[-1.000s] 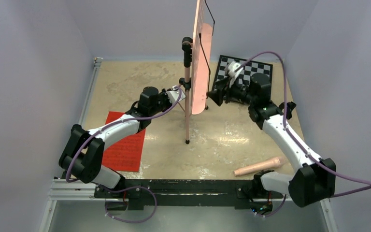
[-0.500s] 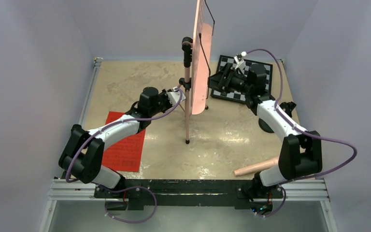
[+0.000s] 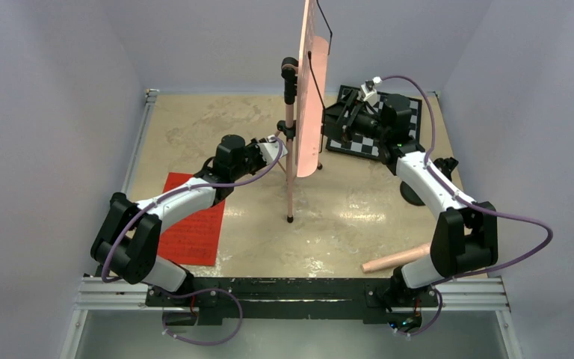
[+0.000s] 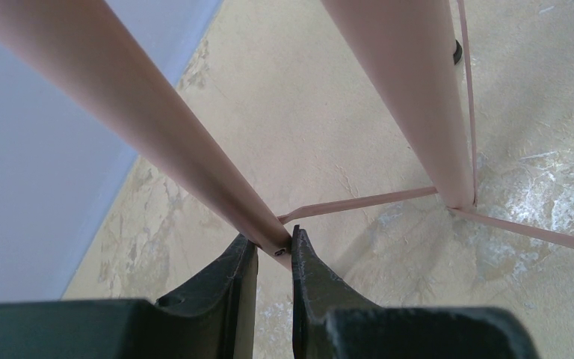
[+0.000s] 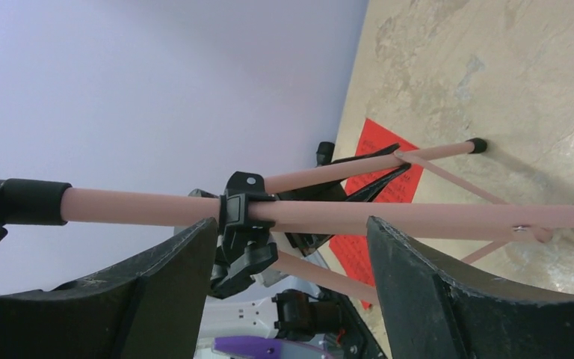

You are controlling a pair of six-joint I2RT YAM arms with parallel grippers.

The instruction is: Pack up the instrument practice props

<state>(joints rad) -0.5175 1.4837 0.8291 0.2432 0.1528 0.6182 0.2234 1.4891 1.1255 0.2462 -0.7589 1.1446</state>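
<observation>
The stand (image 3: 290, 176) stands upright on the counter (image 3: 359, 209), one leg (image 4: 194, 172) clamped in the left hand (image 4: 273, 254), its pole (image 5: 418, 217) between the parted jaws of the right hand (image 5: 291, 228) beside a black collar (image 5: 239, 209); folding it looks in hand, and next the right hand should close on that pole.

A black-and-white chessboard (image 3: 355, 146) lies flat on my mottled beige table (image 3: 194, 127), in its far right corner. Pale lilac walls (image 3: 45, 112) rise behind and beside the chessboard. A metal rail (image 3: 112, 295) edges the table's opposite side, nearest me.
</observation>
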